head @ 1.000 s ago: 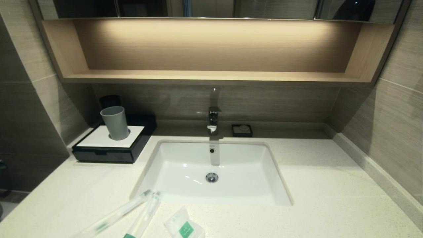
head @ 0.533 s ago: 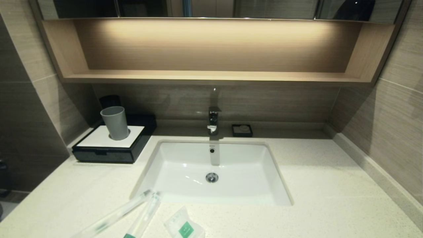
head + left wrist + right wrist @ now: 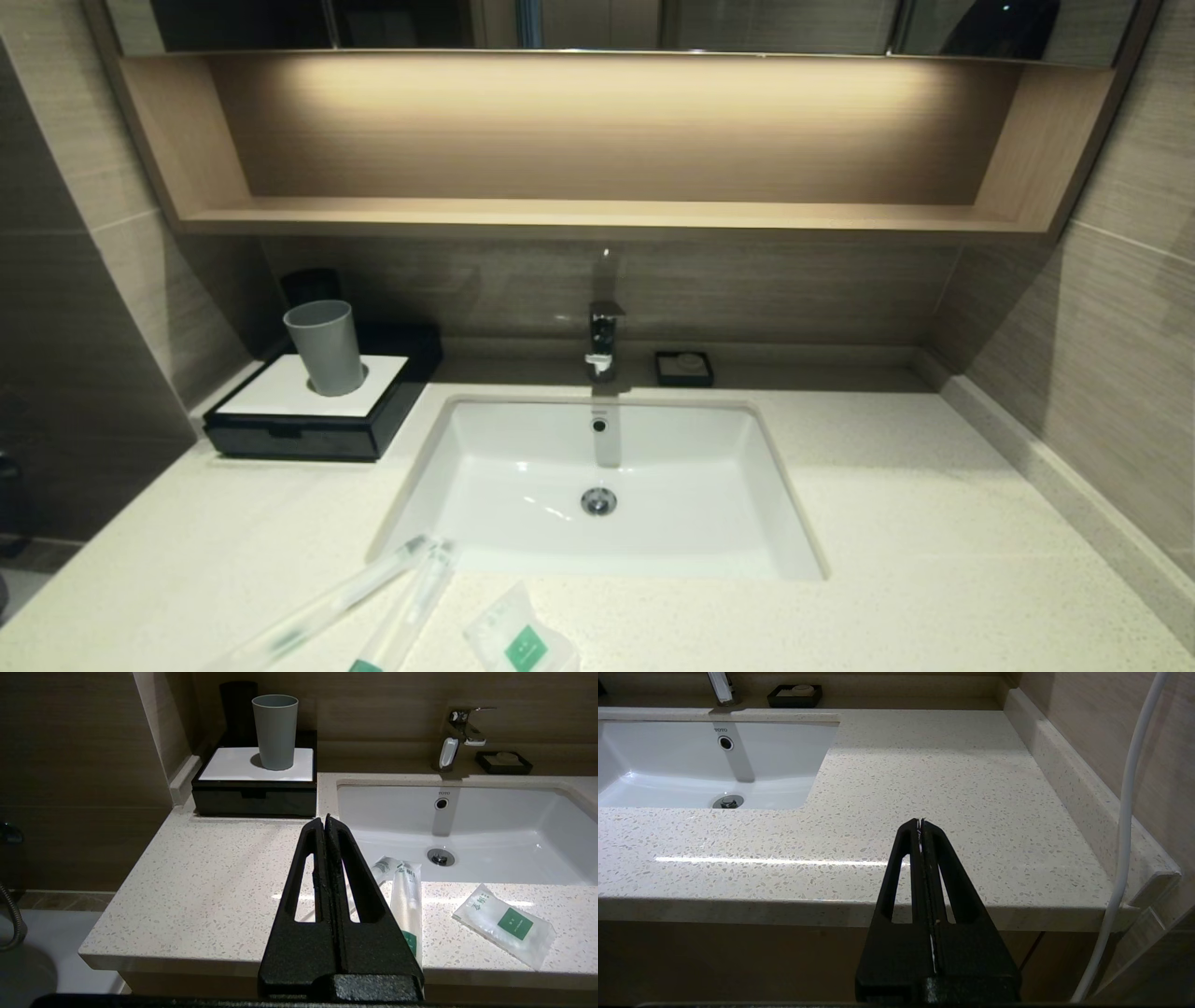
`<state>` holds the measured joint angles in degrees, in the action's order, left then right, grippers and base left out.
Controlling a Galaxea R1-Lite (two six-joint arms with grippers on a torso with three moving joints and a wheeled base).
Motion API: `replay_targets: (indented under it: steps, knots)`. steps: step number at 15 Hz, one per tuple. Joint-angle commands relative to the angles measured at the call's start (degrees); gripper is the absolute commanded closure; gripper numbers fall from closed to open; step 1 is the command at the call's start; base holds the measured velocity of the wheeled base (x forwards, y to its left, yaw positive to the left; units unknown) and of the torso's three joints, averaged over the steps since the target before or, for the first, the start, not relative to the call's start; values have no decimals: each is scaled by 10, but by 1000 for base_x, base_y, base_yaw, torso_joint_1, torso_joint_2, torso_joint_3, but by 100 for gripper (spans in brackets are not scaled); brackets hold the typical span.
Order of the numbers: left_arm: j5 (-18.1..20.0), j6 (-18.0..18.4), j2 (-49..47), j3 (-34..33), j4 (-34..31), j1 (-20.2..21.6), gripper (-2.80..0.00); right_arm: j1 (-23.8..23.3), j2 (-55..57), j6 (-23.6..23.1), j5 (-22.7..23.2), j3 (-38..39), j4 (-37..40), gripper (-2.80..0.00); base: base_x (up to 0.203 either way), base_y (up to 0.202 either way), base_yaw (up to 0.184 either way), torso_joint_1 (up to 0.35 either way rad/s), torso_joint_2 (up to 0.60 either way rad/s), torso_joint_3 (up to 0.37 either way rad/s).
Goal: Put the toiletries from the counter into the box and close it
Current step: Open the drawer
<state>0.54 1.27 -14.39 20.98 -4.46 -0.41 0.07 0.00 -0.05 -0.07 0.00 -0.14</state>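
Speckled counter point(image 3: 887, 523): cup point(image 3: 325, 345) atop closed box point(image 3: 308, 420); both claws point(image 3: 325, 820) clenched, empty

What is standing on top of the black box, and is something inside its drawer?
A grey cup stands upright on the white top panel of the black box. The drawer is shut, so its inside is hidden.

The sink point(image 3: 467, 826) is showing the brand "TOTO" above its overflow hole, while the sachet point(image 3: 504, 924) is bearing green characters, seemingly too small to read.
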Motion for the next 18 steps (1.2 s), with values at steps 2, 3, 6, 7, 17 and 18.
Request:
replay_targets:
  steps: [2,3,6,7,17,18]
  knots:
    - [-1,1,-107,21,11,0,0,0,0,0,0,0,0,0,0,0,0,0,0,0]
    - [-2,1,-131,28,16,0,0,0,-1,0,0,1,0,0,0,0,0,0,0,0]
    - [-3,1,-188,43,31,1,0,0,0,0,0,1,0,0,0,0,0,0,0,0]
    - [-3,1,-199,44,33,1,0,0,0,0,0,1,0,0,0,0,0,0,0,0]
    - [-22,-31,-433,42,155,2,0,0,0,0,0,1,0,0,0,0,0,0,0,0]
    - [-25,-33,-459,43,178,2,0,0,0,0,0,1,0,0,0,0,0,0,0,0]
